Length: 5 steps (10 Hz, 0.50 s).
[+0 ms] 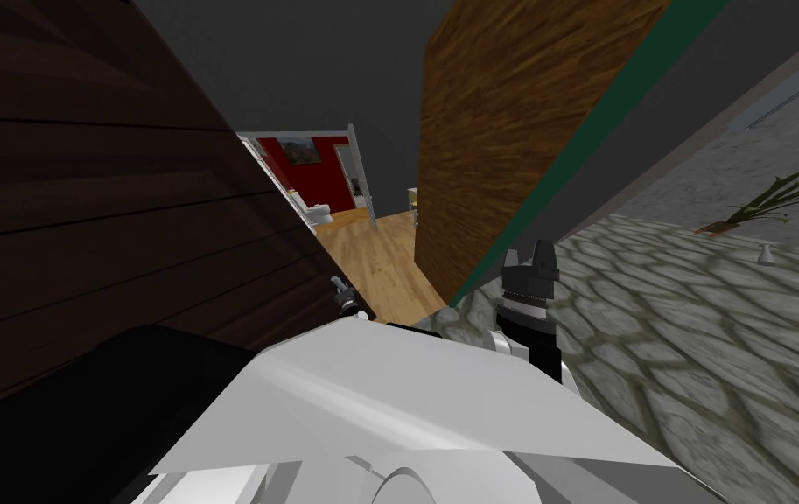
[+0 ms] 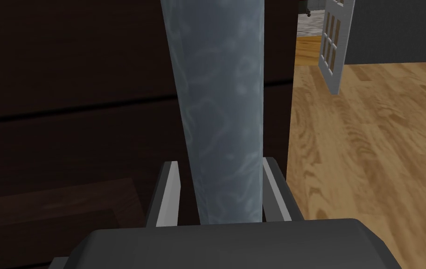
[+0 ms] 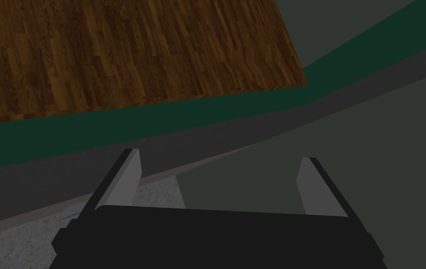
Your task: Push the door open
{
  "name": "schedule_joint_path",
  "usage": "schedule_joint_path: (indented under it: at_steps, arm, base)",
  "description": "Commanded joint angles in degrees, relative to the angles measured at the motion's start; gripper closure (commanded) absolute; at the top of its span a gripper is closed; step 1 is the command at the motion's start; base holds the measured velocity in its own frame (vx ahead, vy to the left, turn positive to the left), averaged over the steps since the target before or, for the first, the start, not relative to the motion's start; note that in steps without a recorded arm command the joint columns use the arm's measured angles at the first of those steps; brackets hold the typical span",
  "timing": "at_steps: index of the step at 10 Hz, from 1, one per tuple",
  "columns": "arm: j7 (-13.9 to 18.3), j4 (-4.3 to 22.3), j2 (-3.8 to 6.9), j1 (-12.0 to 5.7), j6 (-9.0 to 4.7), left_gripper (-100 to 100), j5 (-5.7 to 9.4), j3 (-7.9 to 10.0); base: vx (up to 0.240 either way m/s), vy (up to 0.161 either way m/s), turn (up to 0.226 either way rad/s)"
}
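The door (image 1: 126,219) is a dark brown planked leaf that slants across the left of the head view. It stands swung aside, and a gap beside it shows a light wood floor (image 1: 380,262). A blue-grey mottled handle bar (image 2: 219,93) runs in front of the dark door (image 2: 67,93). My left gripper (image 2: 221,161) is shut on this bar, one finger on each side of it. In the head view the left gripper (image 1: 339,287) sits small at the door's free edge. My right gripper (image 1: 529,258) is raised and open (image 3: 219,159), holding nothing.
A brown wood panel (image 1: 494,131) with a green edge (image 1: 564,157) borders the gap on the right, just ahead of the right gripper. The floor on my right is cobbled stone (image 1: 695,332). Beyond the gap are a red wall (image 1: 314,175) and a white paned door (image 2: 335,42).
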Motion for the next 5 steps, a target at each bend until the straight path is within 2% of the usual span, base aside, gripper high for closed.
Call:
schedule_joint_path:
  at_steps: [1,2,3,5]
  arm:
    - [0.02,0.12,0.47,0.51,-1.62,100,1.17,1.89]
    - [0.02,0.12,0.47,0.51,-1.62,100,1.17,1.89]
    - [-0.36,-0.47,0.23,1.15,-1.87,100,2.14,2.98]
    - [-0.74,-1.04,-0.07,1.76,-2.10,100,3.07,4.03]
  base:
    - [0.084,0.034,-0.085]
    - [0.073,0.043,-0.043]
    - [0.096,0.043,-0.080]
    - [0.111,0.057,-0.065]
